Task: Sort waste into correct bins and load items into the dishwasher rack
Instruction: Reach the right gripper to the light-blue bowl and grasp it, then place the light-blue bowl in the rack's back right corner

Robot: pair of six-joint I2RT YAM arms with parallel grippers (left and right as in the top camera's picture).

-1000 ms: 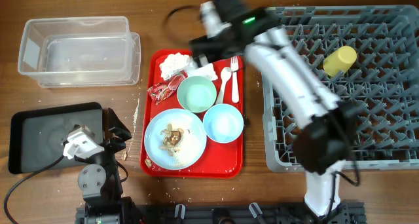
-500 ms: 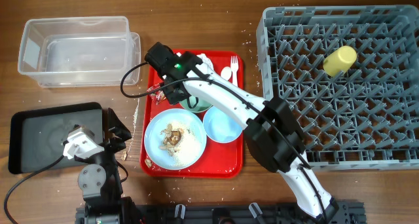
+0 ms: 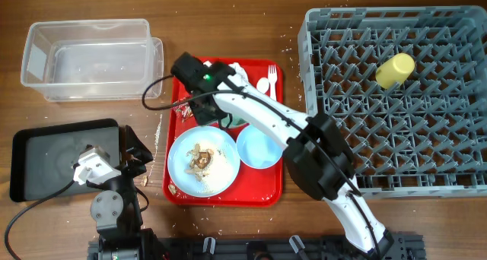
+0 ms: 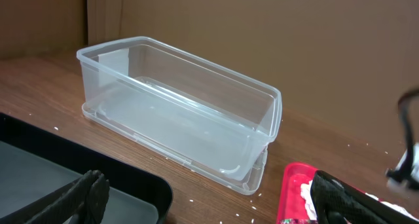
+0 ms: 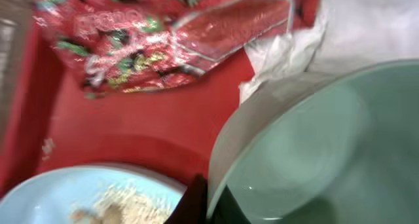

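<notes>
The pale green bowl (image 5: 314,145) fills the lower right of your right wrist view, and one dark finger (image 5: 194,199) sits at its near rim. The right gripper (image 3: 205,112) is clamped on that rim. This view also shows the red wrapper (image 5: 163,34) at upper left and a white napkin (image 5: 288,54) just behind the bowl.

From overhead the arm hides most of that bowl. That view shows you the red tray (image 3: 270,188), left of centre, with the light blue plate (image 3: 183,176) carrying food scraps (image 3: 202,159), and the light blue bowl (image 3: 259,147). The yellow-green cup (image 3: 395,69) lies in the rack (image 3: 456,161) at right.

In the left wrist view your left gripper (image 4: 209,194) is spread wide, facing the clear tub (image 4: 177,112) across the counter (image 4: 52,80).

A second ago the bowl was fully visible and the right arm reached over the top of the tray. Half a second ago it was almost where it is now.
</notes>
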